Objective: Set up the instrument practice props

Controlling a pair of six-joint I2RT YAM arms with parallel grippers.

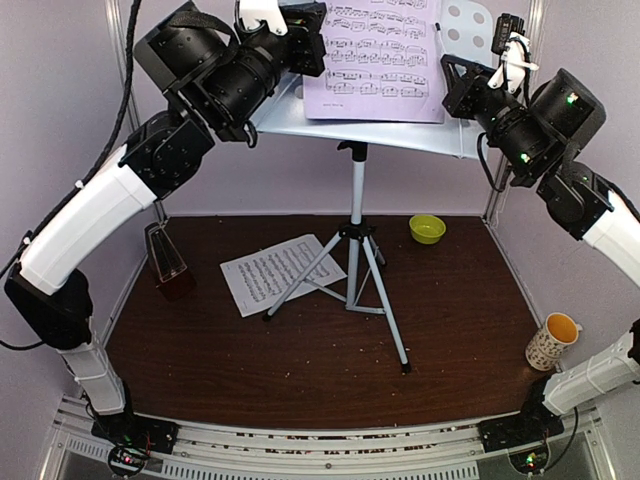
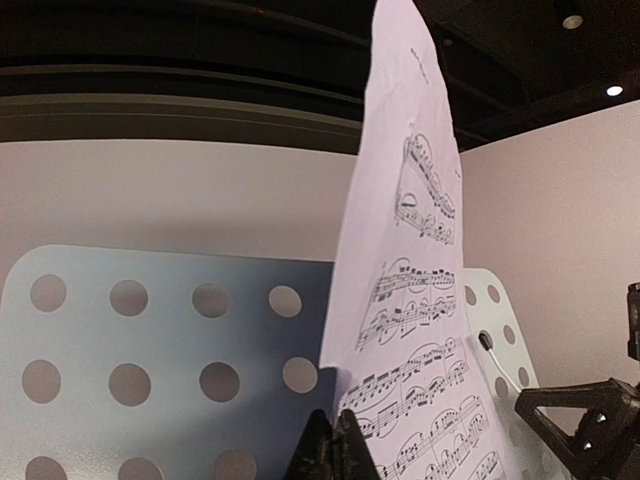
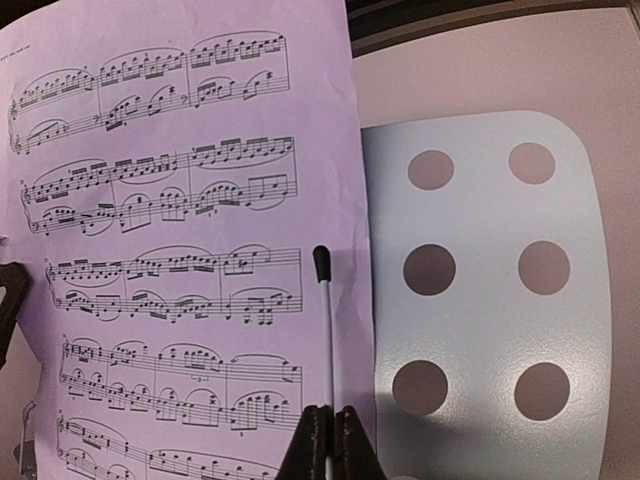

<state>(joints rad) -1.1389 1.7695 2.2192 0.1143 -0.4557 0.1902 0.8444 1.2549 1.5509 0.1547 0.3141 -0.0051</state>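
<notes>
The white perforated music stand [image 1: 400,135] rises on its tripod [image 1: 355,262] mid-table. A lavender music sheet [image 1: 378,55] leans on its desk. My left gripper [image 1: 305,45] is shut at the sheet's left edge, pinching the paper [image 2: 420,300] between its fingers [image 2: 337,425]. My right gripper [image 1: 452,82] is shut on a thin white rod with a black tip [image 3: 326,320] that lies over the sheet's right margin [image 3: 180,250]. A white music sheet [image 1: 270,275] lies flat under the tripod legs. The dark-red metronome [image 1: 168,262] stands at the table's left.
A small green bowl [image 1: 427,228] sits at the back right of the table. A patterned yellow-lined cup [image 1: 553,341] stands near the right edge. The tripod's long front leg [image 1: 390,325] reaches toward the near right. Walls close in the left, back and right.
</notes>
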